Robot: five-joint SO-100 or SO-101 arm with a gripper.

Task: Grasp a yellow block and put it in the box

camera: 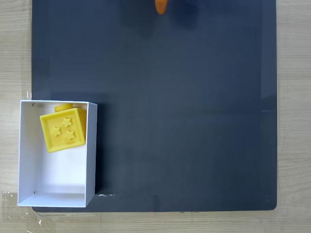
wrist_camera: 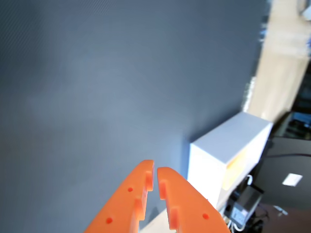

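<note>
Yellow block (camera: 63, 131) sitting inside white box (camera: 92, 150), in upper part of box, lower left of fixed view. Star face pointing up, block lying a bit crooked. Box resting at corner of dark mat (camera: 184, 97). Orange gripper (wrist_camera: 156, 173) hanging over mat in wrist view, fingers nearly closed, holding nothing.
</note>
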